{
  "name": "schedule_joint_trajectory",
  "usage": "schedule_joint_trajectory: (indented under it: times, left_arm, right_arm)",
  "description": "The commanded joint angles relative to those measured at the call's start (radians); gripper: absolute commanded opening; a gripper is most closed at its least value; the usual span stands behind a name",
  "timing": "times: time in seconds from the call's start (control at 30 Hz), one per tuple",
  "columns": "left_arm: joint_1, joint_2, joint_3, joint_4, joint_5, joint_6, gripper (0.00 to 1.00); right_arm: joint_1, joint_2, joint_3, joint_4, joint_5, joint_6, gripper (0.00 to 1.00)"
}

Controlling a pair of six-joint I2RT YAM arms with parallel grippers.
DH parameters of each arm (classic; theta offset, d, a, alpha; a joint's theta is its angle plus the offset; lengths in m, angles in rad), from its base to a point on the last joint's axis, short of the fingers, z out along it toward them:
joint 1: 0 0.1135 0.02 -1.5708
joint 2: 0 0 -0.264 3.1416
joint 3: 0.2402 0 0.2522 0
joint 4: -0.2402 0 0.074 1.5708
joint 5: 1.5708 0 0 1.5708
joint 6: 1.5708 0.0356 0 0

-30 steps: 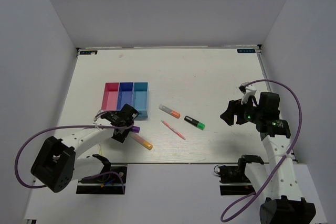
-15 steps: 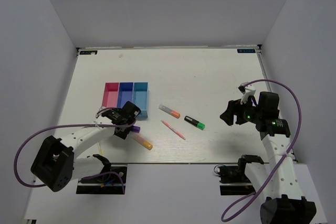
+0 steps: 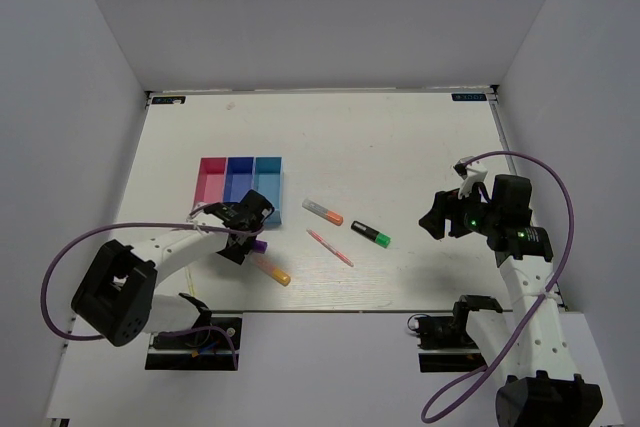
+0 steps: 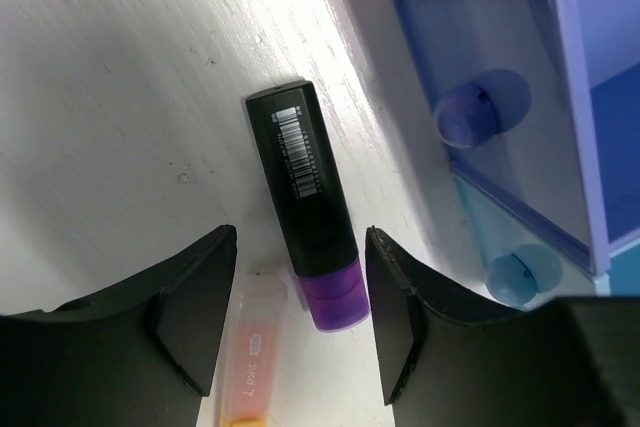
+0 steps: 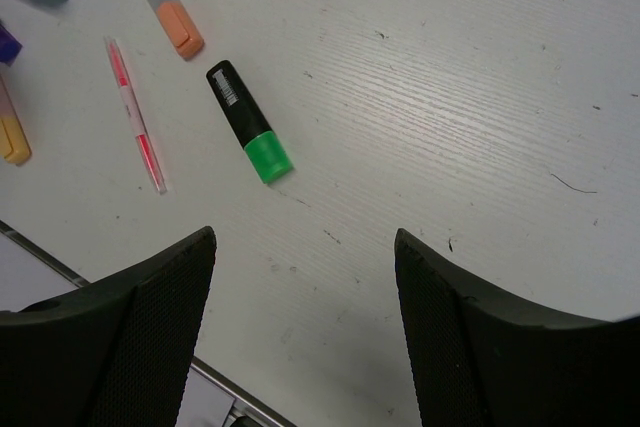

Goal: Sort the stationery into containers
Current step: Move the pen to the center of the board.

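Observation:
The three-compartment tray (image 3: pixel 240 185), pink, dark blue and light blue, stands left of centre. My left gripper (image 3: pixel 245 232) is open just in front of it. In the left wrist view its jaws (image 4: pixel 300 247) straddle the black purple-capped marker (image 4: pixel 305 202), which lies on the table beside the tray (image 4: pixel 560 97). The pink-and-orange marker (image 4: pixel 250 357) lies next to it by the left finger. The grey-and-orange marker (image 3: pixel 323 212), thin pink-red pen (image 3: pixel 330 247) and black-and-green highlighter (image 3: pixel 370 234) lie mid-table. My right gripper (image 3: pixel 438 218) is open and empty above bare table, right of the highlighter (image 5: pixel 250 122).
The table's near edge (image 5: pixel 120 297) cuts across the lower-left corner of the right gripper's view. White walls close the table in on the left, right and far sides. The grey-and-orange marker (image 5: pixel 165 2) and pen (image 5: pixel 135 112) lie left of the highlighter.
My left gripper has shifted slightly right and towards the tray, staying open over the purple-capped marker. The right arm and the loose stationery have not moved.

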Motion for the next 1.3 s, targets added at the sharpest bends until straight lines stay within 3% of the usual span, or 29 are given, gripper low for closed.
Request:
schedule_joint_trajectory:
  times: [0.0,0.43,1.03,1.27]
  left_arm:
    - [-0.006,0.013,0.029,-0.012,-0.027,-0.034,0.65]
    - [-0.003,0.042,-0.025,-0.041,0.001,-0.074,0.65]
    - [-0.003,-0.116,-0.140,-0.172,-0.012,-0.064,0.61]
    - [0.062,-0.118,-0.130,-0.161,0.034,-0.080,0.67]
  right_arm:
    - [0.005,-0.001,-0.005,0.006,0.005,0.002,0.75]
    - [0.005,-0.006,-0.006,0.004,0.010,0.005,0.75]
    - [0.005,-0.013,-0.006,0.011,0.013,0.012,0.75]
    - [0.004,-0.013,-0.005,0.011,0.015,0.012,0.75]
